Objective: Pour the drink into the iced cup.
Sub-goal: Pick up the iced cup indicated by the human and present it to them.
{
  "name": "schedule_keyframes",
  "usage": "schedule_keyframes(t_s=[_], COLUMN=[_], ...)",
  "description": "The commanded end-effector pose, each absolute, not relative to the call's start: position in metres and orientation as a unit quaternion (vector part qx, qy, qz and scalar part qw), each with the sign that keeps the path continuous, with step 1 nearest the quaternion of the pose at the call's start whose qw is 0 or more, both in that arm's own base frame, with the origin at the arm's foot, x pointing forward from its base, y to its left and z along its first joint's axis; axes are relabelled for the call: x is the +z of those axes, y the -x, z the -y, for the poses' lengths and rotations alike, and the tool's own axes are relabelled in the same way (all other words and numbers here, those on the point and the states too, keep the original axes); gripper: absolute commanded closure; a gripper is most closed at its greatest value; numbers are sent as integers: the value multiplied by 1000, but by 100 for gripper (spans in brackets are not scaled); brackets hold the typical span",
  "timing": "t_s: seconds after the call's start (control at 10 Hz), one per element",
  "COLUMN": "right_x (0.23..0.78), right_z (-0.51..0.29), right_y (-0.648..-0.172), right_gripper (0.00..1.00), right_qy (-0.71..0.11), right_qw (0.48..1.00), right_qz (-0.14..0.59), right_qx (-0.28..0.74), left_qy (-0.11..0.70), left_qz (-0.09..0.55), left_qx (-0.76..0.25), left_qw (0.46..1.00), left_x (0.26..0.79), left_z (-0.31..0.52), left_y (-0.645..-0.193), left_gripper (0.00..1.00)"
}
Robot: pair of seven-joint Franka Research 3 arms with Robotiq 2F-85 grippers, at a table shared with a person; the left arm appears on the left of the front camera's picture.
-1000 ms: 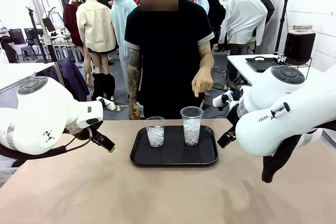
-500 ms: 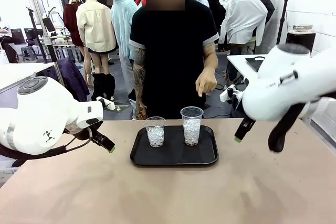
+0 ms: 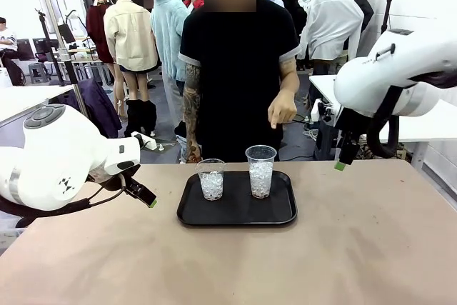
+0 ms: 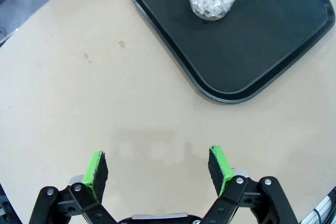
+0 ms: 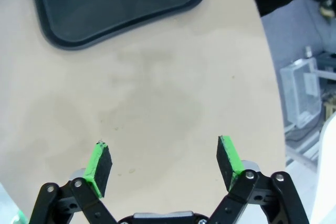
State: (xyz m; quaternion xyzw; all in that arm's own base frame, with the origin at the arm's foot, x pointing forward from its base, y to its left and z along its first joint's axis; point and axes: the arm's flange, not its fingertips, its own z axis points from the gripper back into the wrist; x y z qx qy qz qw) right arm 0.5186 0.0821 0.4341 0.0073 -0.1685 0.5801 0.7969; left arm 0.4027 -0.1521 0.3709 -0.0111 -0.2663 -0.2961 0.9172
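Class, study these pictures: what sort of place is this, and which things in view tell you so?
Probably a robotics lab or test workshop: a white left arm and right arm flank a plain table, a black tray on it holds two iced cups, and a person stands opposite.

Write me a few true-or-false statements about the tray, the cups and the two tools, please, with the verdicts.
1. The shorter cup and the taller cup, both filled with ice, stand upright on the black tray. True.
2. The left tool grips the shorter cup. False: it is open and empty, over bare table beside the tray.
3. The right tool is open and holds nothing. True.
4. The person's hand is wrapped around the taller cup. False: the hand hangs above the tray's far side, clear of both cups.
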Motion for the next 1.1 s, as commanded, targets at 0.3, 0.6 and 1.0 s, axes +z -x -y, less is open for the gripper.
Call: schedule_keyframes(t_s=[0.3,0.6,1.0], right_x=[438,406,361], right_z=[-85,-70,-82], right_y=[-505,-534,-570], right_gripper=[0,0,0], right_qy=[8,-89,-215], right_qw=[799,714,673], right_qz=[162,234,299], right_qx=[579,653,642], left_qy=[11,11,11], left_qz=[267,267,267], left_qx=[-295,-295,-295], left_qw=[917,917,917], left_x=[371,371,371], left_z=[151,151,151], left_y=[-403,-403,-403], left_gripper=[0,0,0])
